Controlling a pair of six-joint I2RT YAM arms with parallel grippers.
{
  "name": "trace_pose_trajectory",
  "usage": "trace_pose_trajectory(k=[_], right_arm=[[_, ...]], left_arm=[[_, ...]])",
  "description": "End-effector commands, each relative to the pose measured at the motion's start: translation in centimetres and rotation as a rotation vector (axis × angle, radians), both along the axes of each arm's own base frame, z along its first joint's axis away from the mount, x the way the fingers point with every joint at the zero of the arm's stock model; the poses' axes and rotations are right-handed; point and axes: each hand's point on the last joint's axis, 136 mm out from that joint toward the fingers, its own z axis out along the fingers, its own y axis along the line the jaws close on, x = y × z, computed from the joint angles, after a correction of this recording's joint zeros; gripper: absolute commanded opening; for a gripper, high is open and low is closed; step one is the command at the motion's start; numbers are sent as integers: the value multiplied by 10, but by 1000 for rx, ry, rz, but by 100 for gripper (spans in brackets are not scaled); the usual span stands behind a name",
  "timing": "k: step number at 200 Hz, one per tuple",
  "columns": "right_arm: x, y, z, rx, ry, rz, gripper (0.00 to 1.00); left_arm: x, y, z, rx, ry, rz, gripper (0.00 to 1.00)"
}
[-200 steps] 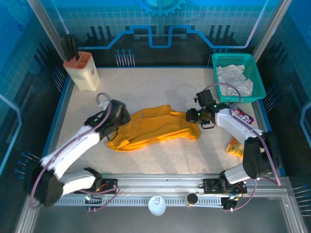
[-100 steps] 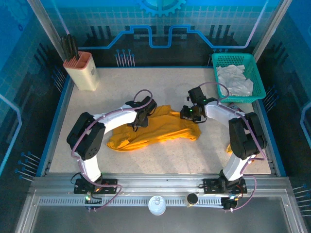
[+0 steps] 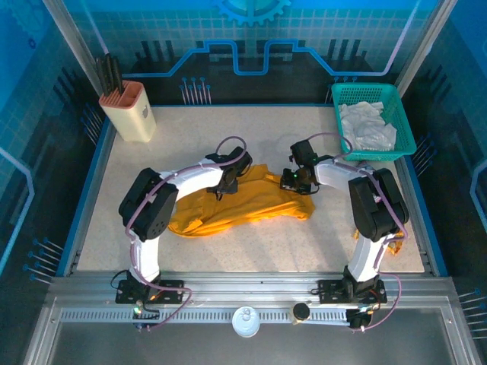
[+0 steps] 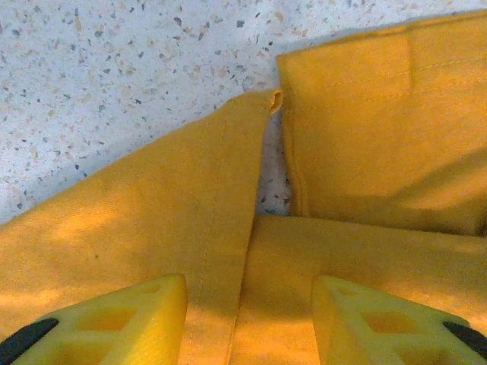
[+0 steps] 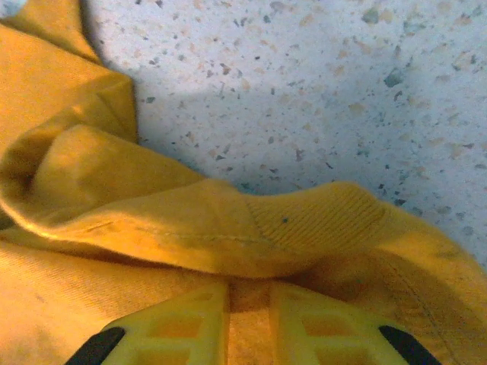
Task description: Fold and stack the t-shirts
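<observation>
Risk | right gripper (image 5: 249, 304) is closing over orange shirt (image 3: 243, 201), maybe slipping | left gripper (image 4: 249, 296) is sitting spread, maybe grabbing two layers

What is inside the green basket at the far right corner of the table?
A crumpled white-grey t-shirt fills most of the green basket. The cloth covers the basket floor, so whether anything lies beneath it cannot be seen.

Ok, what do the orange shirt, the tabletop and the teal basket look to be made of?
Shirt: soft knit cloth, matte, likely cotton; stitched hems, ribbed collar, it folds limply. Tabletop: hard, smooth speckled surface, terrazzo-like stone or laminate; can't tell which. Basket: teal plastic, judging by its moulded mesh walls.
</observation>
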Motion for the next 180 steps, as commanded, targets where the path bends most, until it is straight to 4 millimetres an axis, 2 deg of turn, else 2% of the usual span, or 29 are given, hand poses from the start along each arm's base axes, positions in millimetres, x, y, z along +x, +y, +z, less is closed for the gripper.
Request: trace_pose_trajectory(k=[1, 27, 86, 125, 180], right_arm=[[-5, 5, -10, 8, 28, 2, 20], [-8, 5, -17, 4, 43, 3, 16], [-20, 1, -39, -7, 93, -9, 12], [-24, -1, -44, -14, 106, -8, 11], [-24, 0, -44, -11, 110, -6, 10]], left_arm=[[0, 15, -7, 47, 3, 42, 45], [4, 20, -5, 32, -21, 68, 44], [32, 13, 5, -25, -57, 68, 44], [41, 17, -5, -20, -41, 75, 43], [38, 18, -21, -9, -7, 70, 43]])
